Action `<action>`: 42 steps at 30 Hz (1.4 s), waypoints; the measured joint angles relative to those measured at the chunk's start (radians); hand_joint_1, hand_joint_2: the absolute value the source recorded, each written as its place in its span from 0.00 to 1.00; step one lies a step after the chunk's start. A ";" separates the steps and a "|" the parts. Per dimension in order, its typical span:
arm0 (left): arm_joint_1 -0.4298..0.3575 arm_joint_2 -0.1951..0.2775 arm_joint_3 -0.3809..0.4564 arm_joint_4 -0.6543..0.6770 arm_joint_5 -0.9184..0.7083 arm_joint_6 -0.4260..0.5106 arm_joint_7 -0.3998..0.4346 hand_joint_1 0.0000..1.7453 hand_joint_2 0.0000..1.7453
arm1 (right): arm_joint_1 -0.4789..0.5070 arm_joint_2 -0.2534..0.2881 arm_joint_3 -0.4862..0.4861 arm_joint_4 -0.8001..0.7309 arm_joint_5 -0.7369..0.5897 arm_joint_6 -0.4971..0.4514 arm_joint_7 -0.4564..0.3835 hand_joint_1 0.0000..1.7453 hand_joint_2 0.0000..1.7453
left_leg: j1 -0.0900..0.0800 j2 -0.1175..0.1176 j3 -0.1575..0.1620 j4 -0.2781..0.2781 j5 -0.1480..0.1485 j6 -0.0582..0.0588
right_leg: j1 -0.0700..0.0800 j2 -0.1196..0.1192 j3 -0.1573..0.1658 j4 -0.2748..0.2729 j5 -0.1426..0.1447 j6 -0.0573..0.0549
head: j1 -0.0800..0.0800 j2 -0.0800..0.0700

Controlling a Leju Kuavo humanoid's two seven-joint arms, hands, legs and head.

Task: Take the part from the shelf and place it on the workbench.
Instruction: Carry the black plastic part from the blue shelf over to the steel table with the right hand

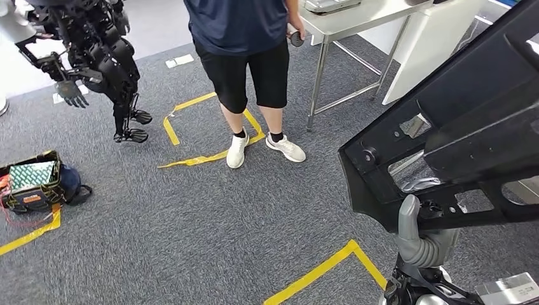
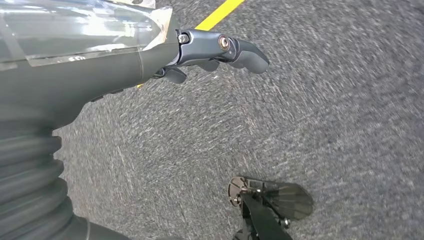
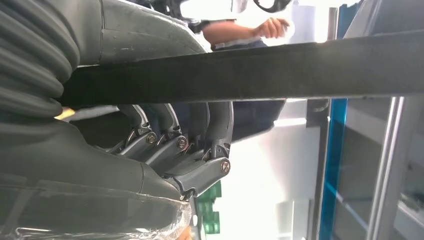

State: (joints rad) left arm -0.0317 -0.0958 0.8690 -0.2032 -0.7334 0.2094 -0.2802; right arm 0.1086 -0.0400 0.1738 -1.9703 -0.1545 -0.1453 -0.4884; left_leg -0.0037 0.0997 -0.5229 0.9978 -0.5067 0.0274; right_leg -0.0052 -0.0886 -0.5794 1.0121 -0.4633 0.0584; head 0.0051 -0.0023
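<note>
From the head view I see the part (image 1: 457,127), a big black plastic panel with cut-outs, carried high on my right side and tilted, with the right hand (image 1: 419,238) under its lower edge, thumb up against the near face; I take that grip as meant to keep the panel clear of my legs while I walk. A person (image 1: 251,76) stands ahead on the carpet (image 1: 191,222) beside a white table (image 1: 356,19), which may be the workbench, and another robot (image 1: 95,57) stands at far left. The left wrist view gives what the head view lacks: my left hand (image 2: 200,55) hangs over the carpet near a yellow tape line (image 2: 220,12), fingers open and holding nothing. The right wrist view settles the grip: the fingers (image 3: 200,135) hook around the panel's edge, which runs as a dark bar across them, pressed side by side.
</note>
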 joint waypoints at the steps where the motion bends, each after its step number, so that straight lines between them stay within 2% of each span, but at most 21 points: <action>1: 0.000 0.000 0.000 0.000 0.000 -0.004 -0.001 0.00 1.00 | -0.001 0.000 0.000 0.000 0.000 0.000 0.000 1.00 1.00 | -0.002 0.011 0.004 0.000 -0.003 -0.005 | 0.003 0.004 0.001 -0.003 0.002 -0.007 | -0.001 0.000; 3: -0.003 0.001 0.000 0.000 -0.001 -0.007 -0.002 0.00 1.00 | -0.001 -0.001 0.000 0.000 0.000 0.000 0.000 1.00 1.00 | 0.001 0.020 0.008 0.001 -0.010 -0.015 | -0.002 0.033 0.000 -0.006 0.006 -0.021 | -0.003 0.000; 5: -0.004 0.002 0.000 0.000 -0.002 -0.009 -0.006 0.00 1.00 | -0.003 -0.001 -0.001 0.000 0.000 0.000 0.000 1.00 1.00 | 0.007 -0.025 -0.010 0.048 -0.046 -0.026 | -0.012 0.059 0.002 -0.010 0.011 -0.036 | -0.006 0.000; 8: -0.001 0.002 0.000 0.001 -0.004 -0.014 -0.014 0.00 1.00 | -0.004 0.001 0.000 0.001 -0.001 0.000 0.000 1.00 1.00 | 0.012 -0.096 -0.103 0.234 -0.134 -0.031 | -0.012 0.096 0.001 -0.010 0.013 -0.051 | -0.012 0.000; 10: 0.002 0.002 0.000 0.001 -0.004 -0.018 -0.016 0.00 1.00 | -0.004 0.002 0.000 0.003 -0.002 0.000 0.000 1.00 1.00 | 0.014 -0.103 -0.136 0.280 -0.128 -0.032 | -0.011 0.124 0.002 -0.009 0.013 -0.052 | -0.012 0.000; 12: 0.002 0.004 0.000 0.001 -0.004 -0.020 -0.017 0.00 1.00 | -0.004 0.001 0.000 0.004 -0.002 0.000 0.000 1.00 1.00 | 0.018 -0.115 -0.101 0.190 -0.059 -0.030 | -0.011 0.151 0.004 -0.007 0.013 -0.052 | -0.012 0.000; 13: 0.002 0.005 0.000 0.001 -0.003 -0.019 -0.017 0.00 1.00 | -0.004 0.001 0.000 0.004 -0.003 0.000 0.000 1.00 1.00 | 0.022 -0.141 -0.072 0.123 -0.028 -0.029 | -0.009 0.163 0.004 -0.004 0.013 -0.050 | -0.012 0.000; 16: 0.002 0.005 0.000 0.001 0.001 -0.007 -0.018 0.00 1.00 | -0.008 0.001 0.000 0.005 -0.005 0.003 -0.002 1.00 1.00 | 0.025 -0.192 -0.030 0.022 -0.001 -0.022 | -0.007 0.198 -0.009 0.000 0.016 -0.033 | -0.010 0.000; 18: 0.001 0.002 0.000 0.001 0.002 0.000 -0.018 0.00 1.00 | -0.008 -0.002 0.000 0.006 -0.007 0.004 -0.003 1.00 1.00 | 0.020 -0.167 -0.026 0.015 0.004 -0.008 | -0.011 0.215 -0.021 -0.001 0.021 -0.017 | -0.009 0.000; 20: 0.000 -0.001 0.000 0.001 0.002 0.004 -0.018 0.00 1.00 | -0.009 -0.005 0.000 0.006 -0.008 0.004 -0.005 1.00 1.00 | 0.021 -0.139 -0.018 0.004 0.013 0.008 | -0.009 0.180 -0.046 0.036 0.003 -0.012 | -0.005 0.000; 22: -0.001 -0.002 0.000 0.001 0.003 0.007 -0.018 0.00 1.00 | -0.012 -0.008 0.001 0.008 -0.010 0.004 -0.006 1.00 1.00 | 0.019 -0.110 -0.015 -0.001 0.015 0.015 | -0.006 0.123 -0.099 0.146 -0.048 -0.017 | 0.001 0.000; 24: 0.000 -0.002 0.000 0.001 0.003 0.008 -0.018 0.00 1.00 | -0.012 -0.010 0.002 0.011 -0.011 0.004 -0.006 1.00 1.00 | 0.016 -0.081 -0.017 0.000 0.013 0.017 | -0.008 0.104 -0.153 0.260 -0.089 -0.017 | 0.003 0.000; 25: 0.000 -0.003 0.000 0.001 0.003 0.008 -0.018 0.00 1.00 | -0.011 -0.011 0.002 0.012 -0.012 0.004 -0.006 1.00 1.00 | 0.015 -0.067 -0.016 0.000 0.012 0.017 | -0.010 0.099 -0.157 0.275 -0.090 -0.011 | 0.004 0.000; 28: -0.001 -0.005 0.000 0.001 0.003 0.008 -0.018 0.00 1.00 | -0.011 -0.013 0.002 0.014 -0.012 0.004 -0.007 1.00 1.00 | 0.015 -0.033 -0.010 0.000 0.006 0.010 | -0.015 0.060 -0.059 0.106 -0.029 0.014 | 0.005 0.000; 31: -0.002 -0.005 0.000 0.001 0.003 0.009 -0.018 0.00 1.00 | -0.012 -0.014 0.002 0.015 -0.012 0.004 -0.008 1.00 1.00 | 0.007 -0.009 0.000 0.000 -0.003 -0.005 | -0.007 0.024 0.006 -0.006 0.001 0.004 | 0.004 0.000; 33: -0.004 -0.006 0.000 0.001 0.003 0.009 -0.018 0.00 1.00 | -0.012 -0.015 0.002 0.015 -0.012 0.004 -0.009 1.00 1.00 | 0.008 0.005 0.006 -0.001 -0.007 -0.015 | -0.007 0.046 0.005 -0.006 0.003 -0.010 | 0.002 0.000; 35: -0.006 -0.006 0.000 0.001 0.003 0.009 -0.019 0.00 1.00 | -0.011 -0.016 0.001 0.014 -0.012 0.004 -0.009 1.00 1.00 | 0.014 -0.023 0.000 0.018 -0.027 -0.025 | -0.015 0.067 0.006 -0.009 0.006 -0.024 | -0.001 0.000; 37: -0.005 -0.006 0.000 0.001 0.003 0.008 -0.019 0.00 1.00 | -0.012 -0.015 0.001 0.014 -0.012 0.004 -0.009 1.00 1.00 | 0.019 -0.077 -0.048 0.115 -0.084 -0.032 | -0.020 0.087 0.008 -0.012 0.008 -0.038 | -0.006 0.000; 39: -0.002 -0.006 0.000 0.002 0.001 0.001 -0.019 0.00 1.00 | -0.012 -0.014 0.001 0.014 -0.012 0.004 -0.009 1.00 1.00 | 0.020 -0.100 -0.118 0.248 -0.138 -0.034 | -0.019 0.108 0.007 -0.011 0.008 -0.046 | -0.009 0.000; 40: 0.000 -0.005 0.000 0.002 0.001 -0.005 -0.019 0.00 1.00 | -0.011 -0.014 0.001 0.014 -0.012 0.004 -0.009 1.00 1.00 | 0.020 -0.102 -0.140 0.283 -0.140 -0.034 | -0.018 0.120 0.007 -0.011 0.008 -0.047 | -0.009 0.000; 42: 0.000 -0.001 0.000 0.003 -0.001 -0.014 -0.019 0.00 1.00 | -0.010 -0.013 0.001 0.014 -0.012 0.003 -0.009 1.00 1.00 | 0.023 -0.105 -0.131 0.243 -0.090 -0.034 | -0.018 0.146 0.009 -0.009 0.008 -0.046 | -0.010 0.000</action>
State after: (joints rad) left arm -0.0313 -0.0971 0.8690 -0.2007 -0.7344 0.1956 -0.2997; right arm 0.0988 -0.0533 0.1752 -1.9562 -0.1667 -0.1427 -0.4974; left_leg 0.0196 -0.0057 -0.6538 1.2408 -0.5964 -0.0061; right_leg -0.0237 0.0576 -0.5700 1.0030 -0.4556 0.0123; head -0.0044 -0.0023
